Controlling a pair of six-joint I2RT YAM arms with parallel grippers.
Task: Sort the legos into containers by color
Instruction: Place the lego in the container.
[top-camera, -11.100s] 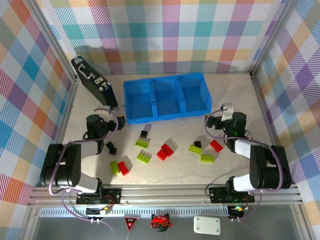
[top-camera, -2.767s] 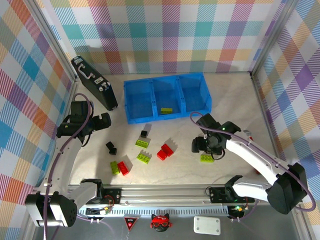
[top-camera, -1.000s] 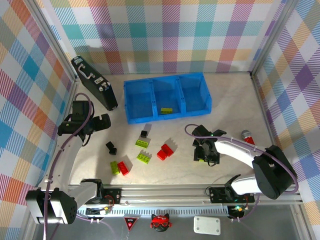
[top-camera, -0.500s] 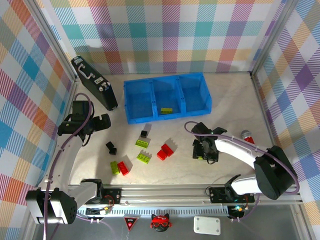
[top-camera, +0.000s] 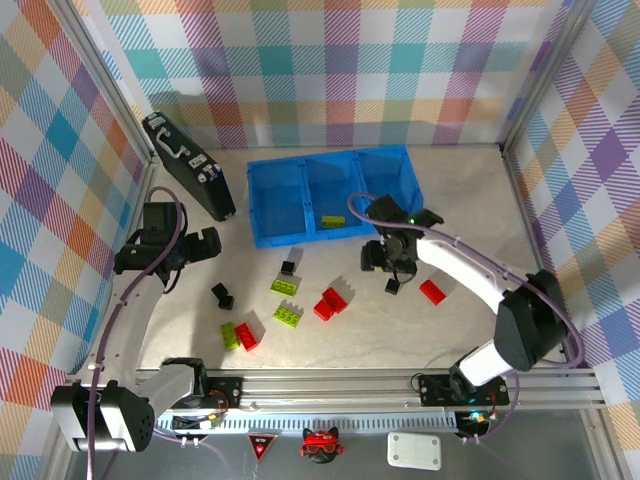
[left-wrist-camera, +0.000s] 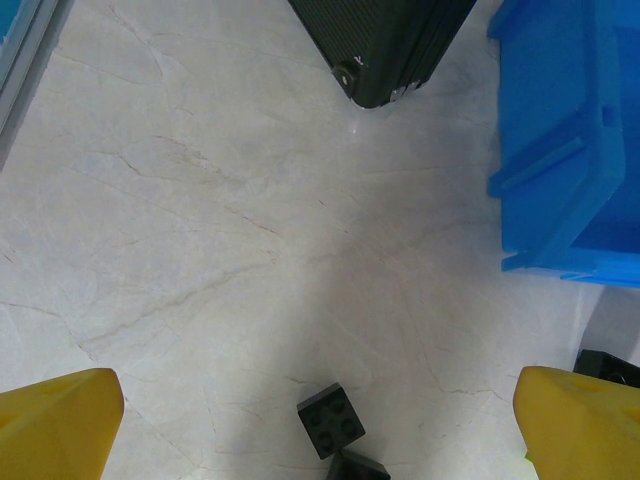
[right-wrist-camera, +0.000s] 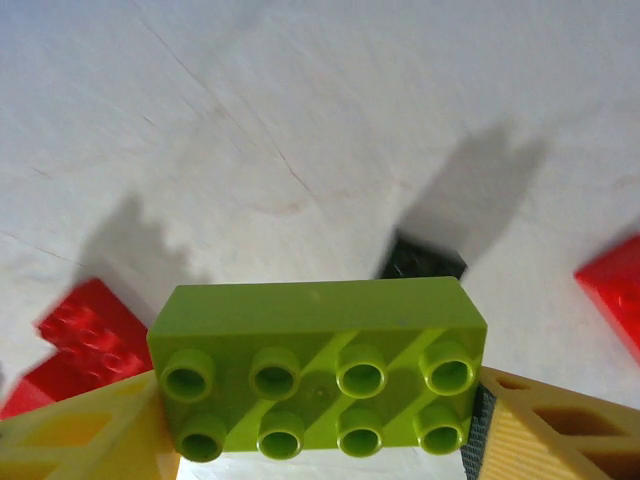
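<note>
I'm looking down on the pale marbled counter (top-camera: 470, 200). The biggest thing on it is the bright blue plastic tray of three open compartments (top-camera: 385, 165), at the far side. Only the overhead camera lets me see inside it, where one flat lime green brick (top-camera: 333, 220) lies in the middle compartment. The left wrist camera catches just the tray's outer wall.

The ribbed black case with silver latches (top-camera: 187, 165) leans beside the tray's left end.

My left hand (top-camera: 203, 243) hangs over bare counter near that case. Its wrist view shows the yellow fingers (left-wrist-camera: 60, 420) spread wide with nothing between them. On the counter between them is a tiny black cube brick (left-wrist-camera: 330, 420), with another black piece touching its corner.

My right hand (top-camera: 384, 258) sits just in front of the tray, about level with the divider between the middle and right compartments. From overhead I cannot make out what it carries. Its own camera shows it clamped on a lime green eight-stud plastic brick (right-wrist-camera: 318, 365), studs toward the lens and a yellow finger at each short end.

Loose on the counter are a cluster of red studded bricks (top-camera: 330, 300) left of that hand and a single red brick (top-camera: 433, 291) to its right. A small black cube (top-camera: 393, 287) lies just beside the hand on its near side. Further lime green bricks (top-camera: 285, 285) lie to the left.
</note>
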